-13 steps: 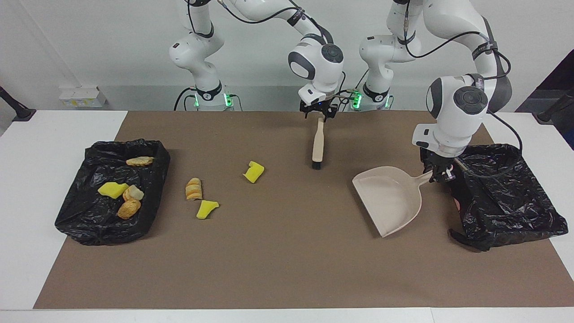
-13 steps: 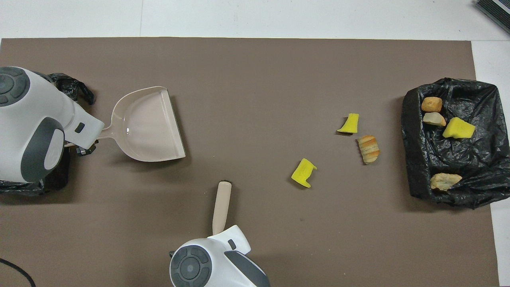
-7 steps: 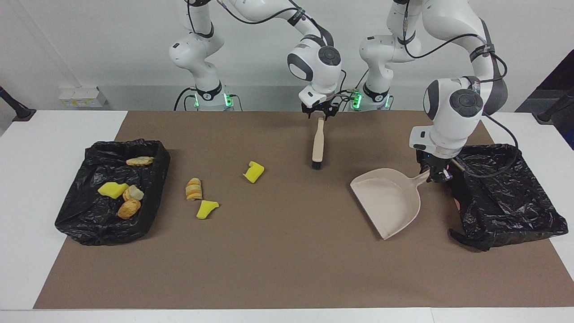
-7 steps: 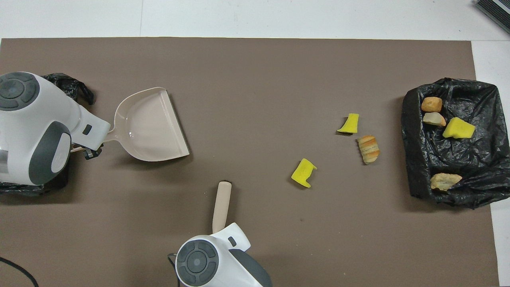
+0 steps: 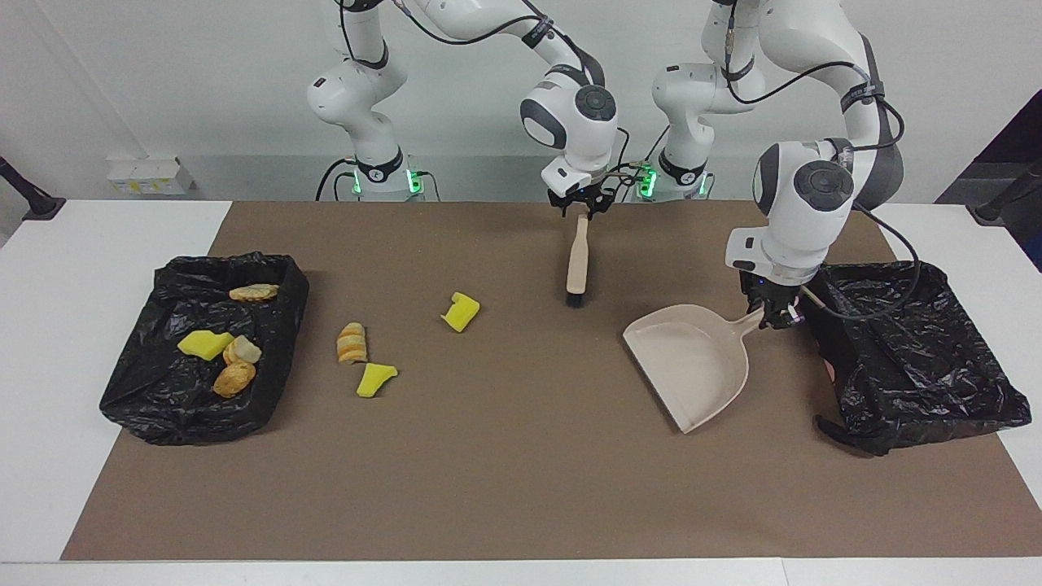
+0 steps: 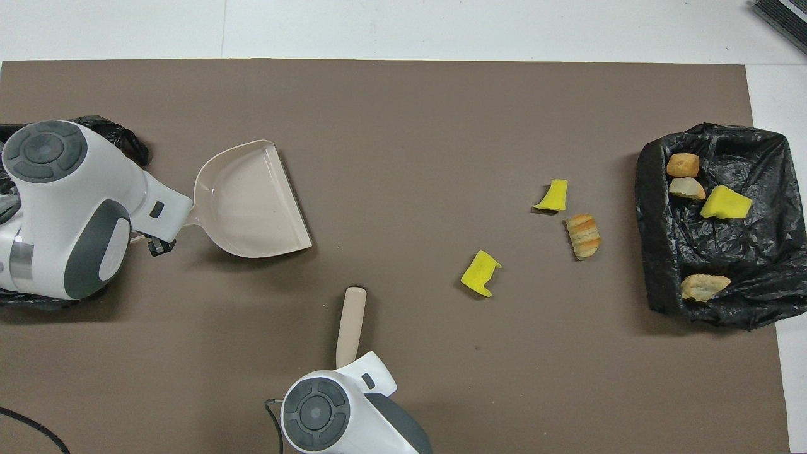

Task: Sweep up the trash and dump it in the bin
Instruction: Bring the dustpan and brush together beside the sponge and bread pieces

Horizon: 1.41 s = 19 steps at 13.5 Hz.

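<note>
1. Left end effector [image 5: 776,313] clamped on the handle of the beige dustpan [image 5: 692,362], beside the black bin bag [image 5: 912,350] at the left arm's end of the desk [image 5: 49,342]; pan mouth faces the right arm's end.
2. Right end effector [image 5: 581,205] sits at the top of the brush [image 5: 577,260] handle, near the robots' edge, mid-desk. Can't tell how wide its fingers stand or whether they grip.
3. Brush stands bristles-down on the brown mat [image 5: 521,472].
4. Loose trash on the mat toward the right arm's end: yellow sponge chunk [image 5: 461,311], striped bread piece [image 5: 352,343], second yellow chunk [image 5: 375,379] just beside the bread.
5. Second black bag [image 5: 155,407] at the right arm's end holds more scraps: one yellow chunk [image 5: 205,344], three bread bits [image 5: 234,378].
</note>
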Motion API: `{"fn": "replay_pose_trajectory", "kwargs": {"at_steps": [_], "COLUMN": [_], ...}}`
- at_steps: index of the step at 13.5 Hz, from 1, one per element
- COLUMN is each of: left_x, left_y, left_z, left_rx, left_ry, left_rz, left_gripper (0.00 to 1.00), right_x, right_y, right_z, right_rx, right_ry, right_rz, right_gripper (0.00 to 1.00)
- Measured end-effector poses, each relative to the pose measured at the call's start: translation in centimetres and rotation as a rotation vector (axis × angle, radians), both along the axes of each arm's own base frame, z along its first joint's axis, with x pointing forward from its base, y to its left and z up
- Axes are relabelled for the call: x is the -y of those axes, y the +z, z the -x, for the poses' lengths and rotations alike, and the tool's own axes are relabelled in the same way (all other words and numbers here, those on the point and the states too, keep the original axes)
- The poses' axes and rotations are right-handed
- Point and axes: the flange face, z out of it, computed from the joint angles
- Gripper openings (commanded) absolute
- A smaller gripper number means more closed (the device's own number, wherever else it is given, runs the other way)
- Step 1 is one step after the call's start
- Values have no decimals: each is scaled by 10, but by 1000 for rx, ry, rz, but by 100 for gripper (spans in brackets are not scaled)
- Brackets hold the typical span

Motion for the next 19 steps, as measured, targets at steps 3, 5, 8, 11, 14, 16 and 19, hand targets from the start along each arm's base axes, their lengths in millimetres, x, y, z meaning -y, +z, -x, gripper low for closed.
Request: {"fn": "replay_pose_trajectory", "kwargs": {"at_steps": [3, 5, 8, 11, 14, 16, 19], "left_x": [-1, -2, -2, -2, -2, 0, 9], "left_y": [-1, -7, -10, -9, -10, -12, -15], "left_z": [2, 8, 11, 12, 12, 15, 23], "left_rx": [-3, -15, -8, -7, -7, -13, -17], "left_ry": [2, 12, 21, 23, 24, 23, 34], "left_rz": [-1, -4, -2, -2, -2, -3, -4], "left_gripper": [0, 0, 0, 0, 0, 0, 0], "right_x": [4, 5, 1, -3, -3, -2, 8], "right_y": [-2, -13, -20, -12, -11, -11, 0], "right_z": [-5, -6, -8, -13, -14, -16, -26], "right_rx": [-14, -31, -40, -32, -35, -39, -86], "right_ry": [-8, -6, -6, -10, -13, -16, -24], "right_rz": [-13, -3, 2, -13, -11, -9, 35], "right_gripper": [55, 54, 52, 20, 0, 0, 0]}}
